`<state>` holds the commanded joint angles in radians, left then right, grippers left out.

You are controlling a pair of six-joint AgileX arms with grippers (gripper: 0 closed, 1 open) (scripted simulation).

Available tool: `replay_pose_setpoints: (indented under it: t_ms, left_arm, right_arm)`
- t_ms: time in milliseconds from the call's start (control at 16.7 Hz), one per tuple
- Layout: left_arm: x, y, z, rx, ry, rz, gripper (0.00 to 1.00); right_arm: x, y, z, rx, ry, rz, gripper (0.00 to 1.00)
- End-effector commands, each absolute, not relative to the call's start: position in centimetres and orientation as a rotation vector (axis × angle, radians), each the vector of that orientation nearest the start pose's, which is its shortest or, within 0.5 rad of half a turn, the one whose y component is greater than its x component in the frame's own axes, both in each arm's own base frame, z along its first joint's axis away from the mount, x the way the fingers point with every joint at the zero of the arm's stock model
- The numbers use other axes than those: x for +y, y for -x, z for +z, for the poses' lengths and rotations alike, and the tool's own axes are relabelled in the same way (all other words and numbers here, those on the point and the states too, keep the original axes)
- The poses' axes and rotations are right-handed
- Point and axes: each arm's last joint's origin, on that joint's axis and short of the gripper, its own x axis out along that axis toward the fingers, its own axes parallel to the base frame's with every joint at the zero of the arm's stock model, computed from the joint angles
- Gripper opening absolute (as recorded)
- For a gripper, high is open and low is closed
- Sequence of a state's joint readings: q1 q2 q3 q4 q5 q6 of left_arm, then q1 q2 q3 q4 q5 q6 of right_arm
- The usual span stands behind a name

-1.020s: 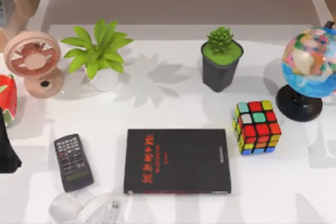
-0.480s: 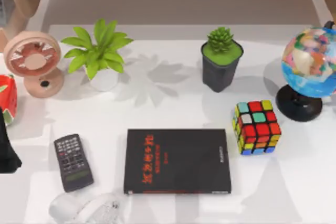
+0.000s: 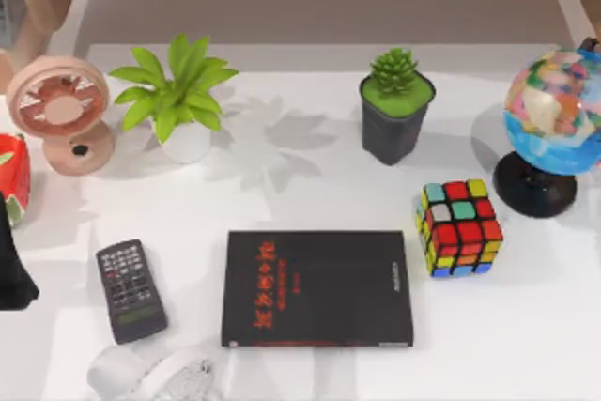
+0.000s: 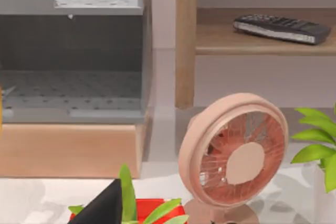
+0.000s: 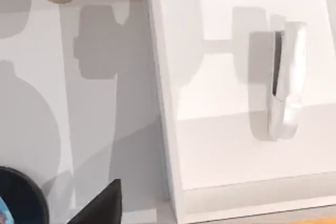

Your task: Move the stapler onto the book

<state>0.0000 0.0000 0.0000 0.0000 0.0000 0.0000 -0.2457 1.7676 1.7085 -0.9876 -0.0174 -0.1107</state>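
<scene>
One book (image 3: 317, 288), one calculator (image 3: 130, 290), two plants (image 3: 175, 93).

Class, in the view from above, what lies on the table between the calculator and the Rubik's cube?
In the top view, the book lies flat between the calculator and the Rubik's cube, touching neither.

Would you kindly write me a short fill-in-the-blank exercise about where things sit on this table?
1. The flat black book with red characters lies between the dark calculator and the multicoloured ____.
2. The round pink fan stands at the table's ____ side.
3. The spiky green succulent grows in a ____ pot.

Missing words: puzzle cube; left; black
</scene>
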Motion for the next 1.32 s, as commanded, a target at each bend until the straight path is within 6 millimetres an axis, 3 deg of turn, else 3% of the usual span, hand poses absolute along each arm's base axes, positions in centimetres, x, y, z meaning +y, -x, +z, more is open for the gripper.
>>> replay_pose_setpoints:
  t_ms: [180, 300, 480, 660, 840, 1320]
  left_arm:
    - [-0.1, -10.6, 16.0, 0.000, 0.000, 0.000, 1.00]
    - [-0.1, -10.6, 16.0, 0.000, 0.000, 0.000, 1.00]
    - [-0.1, -10.6, 16.0, 0.000, 0.000, 0.000, 1.00]
    - [-0.1, -10.6, 16.0, 0.000, 0.000, 0.000, 1.00]
    - [-0.1, -10.6, 16.0, 0.000, 0.000, 0.000, 1.00]
    - [-0.1, -10.6, 16.0, 0.000, 0.000, 0.000, 1.00]
  right_arm:
    - [-11.8, -41.6, 28.3, 1.219, -0.063, -0.145, 1.00]
    - [-13.9, -44.0, 25.6, 1.309, -0.090, -0.154, 1.00]
    - [-16.7, -46.1, 22.0, 1.409, -0.129, -0.168, 1.00]
    - [-17.7, -47.3, 19.6, 1.458, -0.146, -0.166, 1.00]
    - [-17.6, -48.0, 18.6, 1.466, -0.147, -0.158, 1.00]
    - [-17.7, -47.8, 18.6, 1.464, -0.145, -0.155, 1.00]
